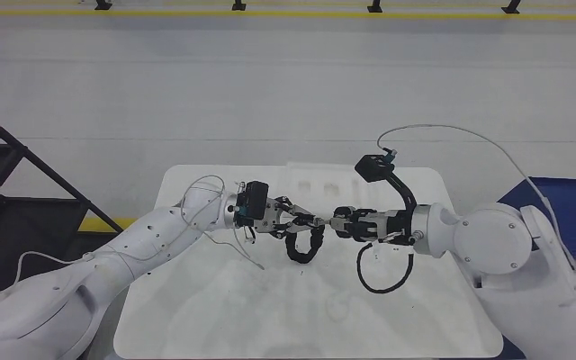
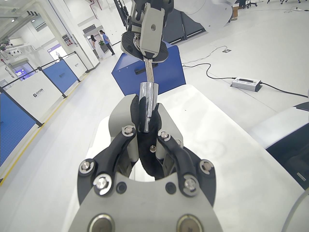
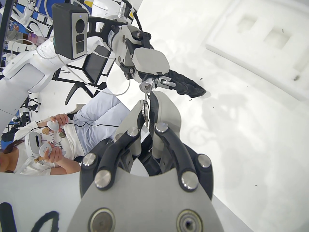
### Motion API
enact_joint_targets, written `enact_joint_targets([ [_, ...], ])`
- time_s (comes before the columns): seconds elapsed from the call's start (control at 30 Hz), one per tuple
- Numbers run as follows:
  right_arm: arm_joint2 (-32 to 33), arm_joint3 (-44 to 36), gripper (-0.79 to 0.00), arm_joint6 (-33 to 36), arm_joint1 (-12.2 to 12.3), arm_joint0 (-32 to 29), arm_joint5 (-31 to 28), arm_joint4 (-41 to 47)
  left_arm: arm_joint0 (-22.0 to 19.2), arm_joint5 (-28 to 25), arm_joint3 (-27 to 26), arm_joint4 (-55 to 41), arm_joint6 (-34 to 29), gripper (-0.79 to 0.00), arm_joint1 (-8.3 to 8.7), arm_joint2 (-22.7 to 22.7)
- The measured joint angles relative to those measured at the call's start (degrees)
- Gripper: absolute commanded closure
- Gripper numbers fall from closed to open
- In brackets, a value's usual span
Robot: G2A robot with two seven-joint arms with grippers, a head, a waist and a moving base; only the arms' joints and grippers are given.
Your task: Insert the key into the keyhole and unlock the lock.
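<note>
Above the middle of the white table (image 1: 270, 315) my two grippers meet tip to tip. My left gripper (image 1: 301, 219) (image 2: 144, 112) is shut on the lock, a chrome cylinder (image 2: 147, 105) with a black sleeved cable (image 1: 306, 247) (image 3: 187, 86) hanging in a loop below it. My right gripper (image 1: 335, 221) (image 3: 146, 107) is shut on the key (image 2: 149, 72) and its ring (image 3: 144, 108). The key blade runs straight into the keyhole (image 3: 145, 87) at the cylinder's end face. How deep the blade sits is hidden.
A white foam tray (image 1: 333, 184) (image 3: 260, 37) with square recesses lies at the table's far edge, behind the grippers. A black cable loop (image 1: 382, 279) hangs from the right arm's wrist. A blue cabinet (image 1: 549, 193) stands off the table's right end.
</note>
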Motion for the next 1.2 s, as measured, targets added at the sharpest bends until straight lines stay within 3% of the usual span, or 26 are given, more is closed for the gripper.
enact_joint_targets([
  [0.7,-2.4,-0.5,0.0,-0.2,0.4,1.3,2.5,-3.9,0.3,-1.1,-0.5,1.7,-1.1,0.0,0.19,-1.8],
  [1.2,-3.0,1.5,0.0,-1.8,0.2,1.5,2.8,0.6,1.9,-1.7,-3.1,0.2,-1.7,0.0,0.97,-4.1],
])
